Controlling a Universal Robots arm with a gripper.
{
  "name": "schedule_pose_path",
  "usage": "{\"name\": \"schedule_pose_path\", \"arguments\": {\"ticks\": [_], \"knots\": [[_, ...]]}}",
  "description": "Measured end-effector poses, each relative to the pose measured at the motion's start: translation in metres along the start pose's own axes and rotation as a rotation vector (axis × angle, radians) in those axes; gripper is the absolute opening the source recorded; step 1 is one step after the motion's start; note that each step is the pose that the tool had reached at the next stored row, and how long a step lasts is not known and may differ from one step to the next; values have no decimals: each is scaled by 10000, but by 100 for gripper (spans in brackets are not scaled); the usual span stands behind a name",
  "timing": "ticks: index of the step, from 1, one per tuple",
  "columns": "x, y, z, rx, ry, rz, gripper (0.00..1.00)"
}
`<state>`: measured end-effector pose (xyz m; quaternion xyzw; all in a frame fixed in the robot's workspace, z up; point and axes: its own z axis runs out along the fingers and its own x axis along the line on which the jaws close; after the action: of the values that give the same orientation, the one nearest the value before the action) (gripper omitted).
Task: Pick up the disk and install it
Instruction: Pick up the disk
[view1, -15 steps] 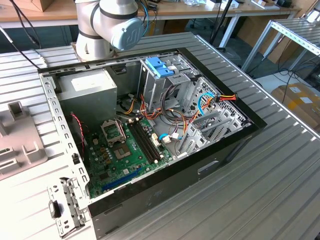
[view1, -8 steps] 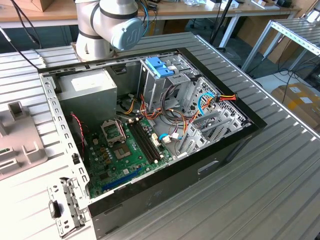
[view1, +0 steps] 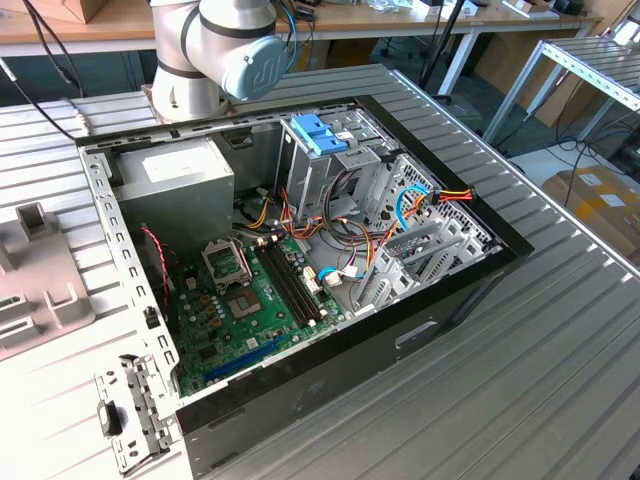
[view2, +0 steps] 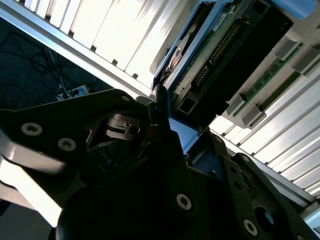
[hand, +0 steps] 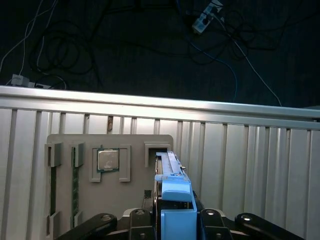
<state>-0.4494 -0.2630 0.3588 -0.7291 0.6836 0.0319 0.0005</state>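
Fingers (view2: 159, 112) clamp disk (hand: 172, 197) on both sides of its blue trim; disk edge-on at grey tray (hand: 130, 145) slot, near chip (hand: 107, 160). We see open computer case (view1: 350, 380) on ribbed surface (view1: 560, 380), centre frame, exterior view.

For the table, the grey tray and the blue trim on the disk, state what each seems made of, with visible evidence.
Table: likely aluminium, going by its silvery ribbed slats with bright glare.
Tray: probably matte grey plastic, with moulded-looking pockets.
Trim on the disk: likely plastic, given its smooth, uniform light-blue colour.
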Motion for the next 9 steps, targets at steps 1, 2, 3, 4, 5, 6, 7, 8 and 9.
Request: {"name": "schedule_pose_path", "arguments": {"ticks": [1, 2, 3, 4, 5, 6, 7, 8, 9], "knots": [[0, 1, -13, 1, 0, -1, 37], [-1, 1, -22, 1, 0, 0, 37], [-1, 1, -27, 1, -1, -1, 37], [-2, 2, -39, 1, 0, 0, 37], [-2, 2, -48, 0, 0, 0, 37], [-2, 2, -53, 1, 0, 0, 37], [-3, 3, -63, 2, -1, 0, 37], [-4, 3, -75, 0, 0, 0, 37], [-4, 4, -81, 1, 0, 0, 37]]}}
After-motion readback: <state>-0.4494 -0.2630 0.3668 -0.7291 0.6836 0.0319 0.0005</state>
